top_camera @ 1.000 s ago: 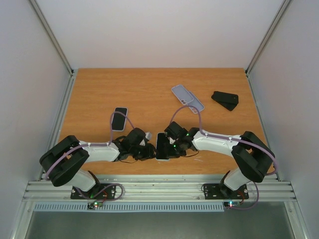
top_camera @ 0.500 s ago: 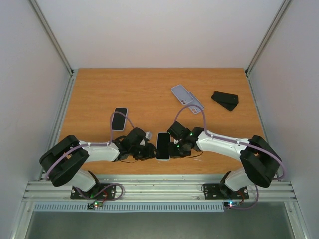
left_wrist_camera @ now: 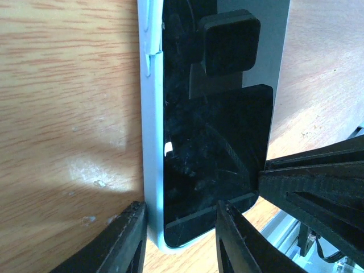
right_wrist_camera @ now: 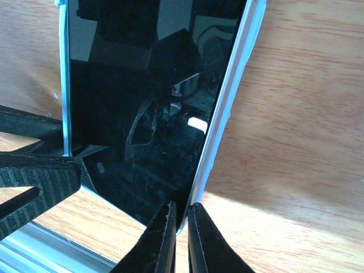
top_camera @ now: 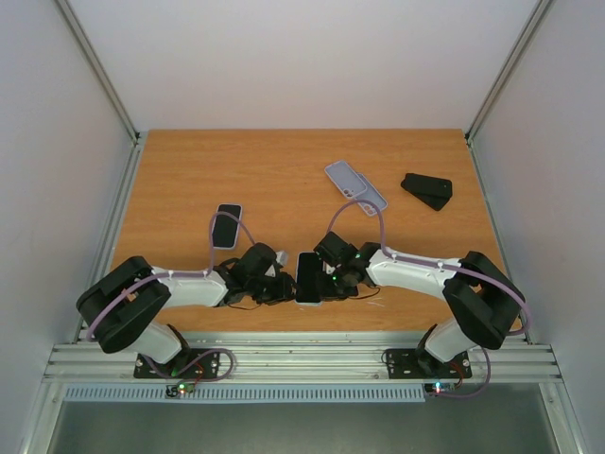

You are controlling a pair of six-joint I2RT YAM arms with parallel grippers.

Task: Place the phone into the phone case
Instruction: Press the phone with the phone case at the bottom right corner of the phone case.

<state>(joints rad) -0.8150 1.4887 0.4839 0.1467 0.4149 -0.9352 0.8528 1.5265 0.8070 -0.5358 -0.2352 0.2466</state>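
A black-screened phone (top_camera: 308, 274) lies face up in a pale blue phone case (left_wrist_camera: 152, 142) near the table's front edge, between both arms. My left gripper (left_wrist_camera: 179, 211) stands open astride the case's left rim. One of its fingers (left_wrist_camera: 128, 239) is on the wood and the other is over the screen (left_wrist_camera: 216, 153). My right gripper (right_wrist_camera: 182, 209) is pinched almost together on the case's right rim (right_wrist_camera: 224, 119) near its lower corner. Its inner finger overlaps the phone's glass (right_wrist_camera: 136, 114).
A second dark phone (top_camera: 226, 225) lies on the table left of centre. Two lavender cases (top_camera: 355, 186) lie overlapping at the back, with a black folded object (top_camera: 427, 190) to their right. Metal rails (top_camera: 302, 359) border the near edge just in front of the phone.
My right arm's elbow swung out to the right and came back, and its fingers parted a hair at the case's rim. The phone and the left arm stayed put.
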